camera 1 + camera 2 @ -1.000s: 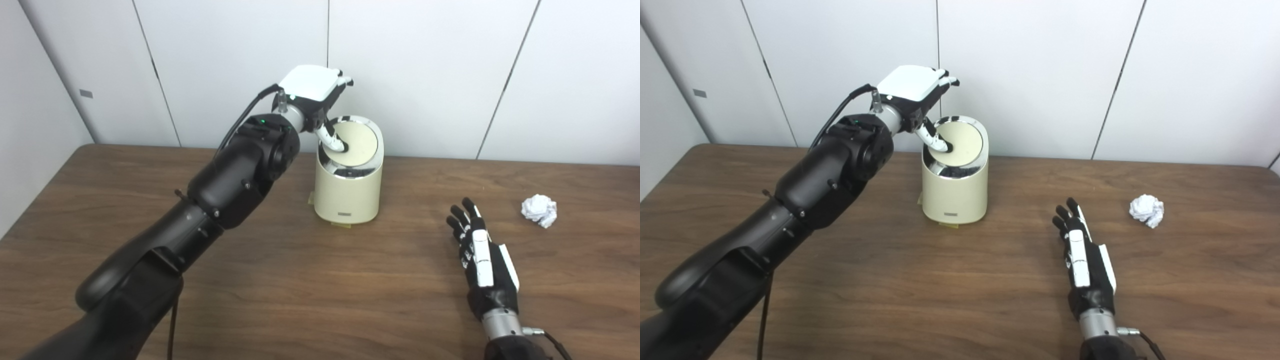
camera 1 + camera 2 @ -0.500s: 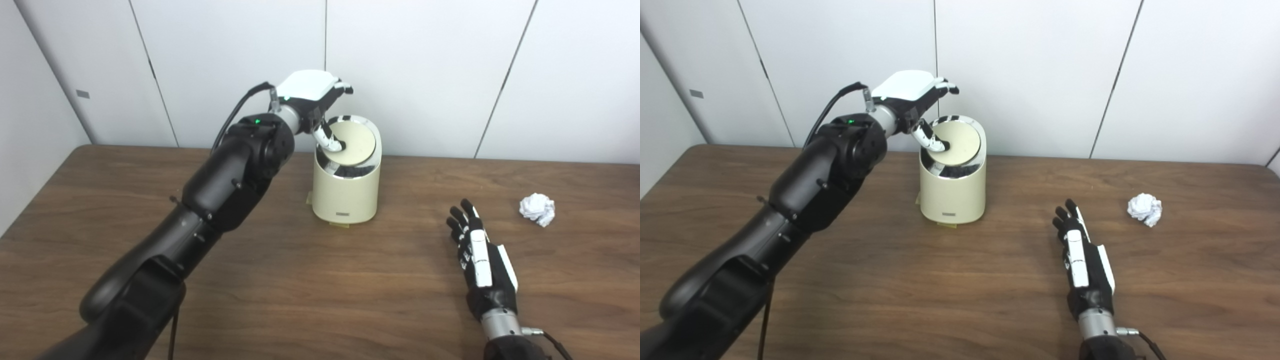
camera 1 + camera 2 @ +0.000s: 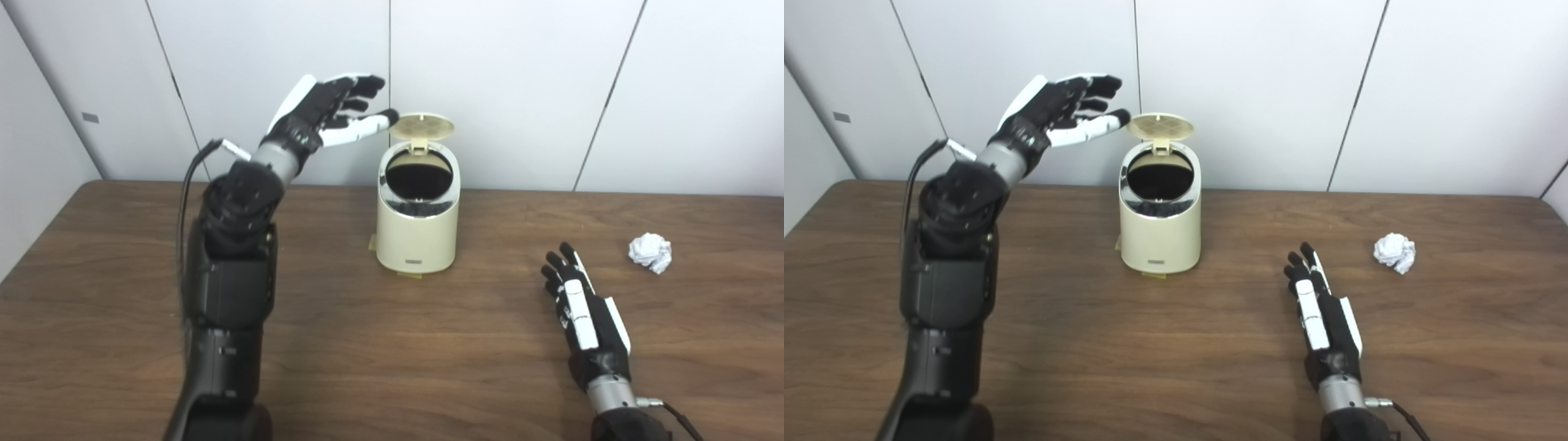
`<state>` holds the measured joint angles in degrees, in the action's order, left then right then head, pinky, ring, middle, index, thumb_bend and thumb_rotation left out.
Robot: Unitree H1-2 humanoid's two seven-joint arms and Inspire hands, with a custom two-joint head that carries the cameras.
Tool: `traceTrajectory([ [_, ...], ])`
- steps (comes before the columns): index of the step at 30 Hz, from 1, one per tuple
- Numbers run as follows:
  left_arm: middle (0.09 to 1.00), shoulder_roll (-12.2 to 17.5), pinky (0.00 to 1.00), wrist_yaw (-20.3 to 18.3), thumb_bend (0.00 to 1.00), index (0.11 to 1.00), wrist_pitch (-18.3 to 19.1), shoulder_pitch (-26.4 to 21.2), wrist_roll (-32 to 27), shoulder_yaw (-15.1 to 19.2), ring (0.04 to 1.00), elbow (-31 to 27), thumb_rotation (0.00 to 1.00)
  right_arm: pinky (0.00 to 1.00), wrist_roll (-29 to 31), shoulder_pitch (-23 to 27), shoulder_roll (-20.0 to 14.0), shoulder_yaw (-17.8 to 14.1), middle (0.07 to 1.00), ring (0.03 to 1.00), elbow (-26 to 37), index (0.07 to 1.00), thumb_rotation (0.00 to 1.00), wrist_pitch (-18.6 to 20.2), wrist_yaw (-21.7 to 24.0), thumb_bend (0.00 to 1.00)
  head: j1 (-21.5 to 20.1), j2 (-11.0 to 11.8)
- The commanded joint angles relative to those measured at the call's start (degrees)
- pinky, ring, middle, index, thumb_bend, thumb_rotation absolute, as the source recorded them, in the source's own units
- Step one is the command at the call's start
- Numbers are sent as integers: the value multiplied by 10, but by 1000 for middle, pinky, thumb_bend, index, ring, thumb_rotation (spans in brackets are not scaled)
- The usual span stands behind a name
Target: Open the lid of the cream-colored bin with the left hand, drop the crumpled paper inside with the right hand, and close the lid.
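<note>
The cream-colored bin (image 3: 416,229) stands at the back middle of the table, its round lid (image 3: 421,125) flipped up on the rear hinge, showing a dark opening (image 3: 419,179). My left hand (image 3: 324,113) is raised in the air to the left of the lid, open with fingers spread; its thumb tip is close to the lid edge, and I cannot tell if it touches. The crumpled white paper (image 3: 650,252) lies on the table at the right. My right hand (image 3: 580,306) is held open on its side above the table, left of and nearer than the paper.
The brown wooden table (image 3: 367,355) runs up to a white panelled wall (image 3: 520,73). A yellowish tab (image 3: 372,243) sticks out from under the bin's base on its left.
The lid has sprung up from shut to open. My left hand lifted off the lid, rose and turned palm out, and the arm swung back to the left. The camera shifted slightly.
</note>
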<state>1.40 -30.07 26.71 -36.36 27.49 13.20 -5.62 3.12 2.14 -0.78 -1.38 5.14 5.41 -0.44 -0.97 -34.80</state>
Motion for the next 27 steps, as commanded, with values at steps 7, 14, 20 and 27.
traceTrajectory([
  [7, 855, -24, 824, 40, 399, 860, 2, 70, -73, 52, 851, -74, 471, 906, -21, 25, -26, 4, 939, 921, 48, 973, 722, 13, 10, 465, -2, -8],
  [14, 873, -26, 835, 101, 388, 900, -36, 186, -151, 21, 858, -105, 549, 754, -55, 54, -41, -3, 888, 850, 65, 906, 424, 25, -9, 625, -12, -10],
  [20, 890, -28, 864, 156, 491, 931, -87, 278, -193, -6, 880, -121, 677, 710, -152, 78, -68, 6, 874, 839, 66, 875, 264, 28, -29, 691, -48, -9],
  [27, 937, -7, 939, 185, 530, 958, -83, 325, -224, -27, 942, -136, 740, 651, -317, 109, -129, 16, 849, 799, 76, 857, 170, 54, -52, 804, -101, -15],
])
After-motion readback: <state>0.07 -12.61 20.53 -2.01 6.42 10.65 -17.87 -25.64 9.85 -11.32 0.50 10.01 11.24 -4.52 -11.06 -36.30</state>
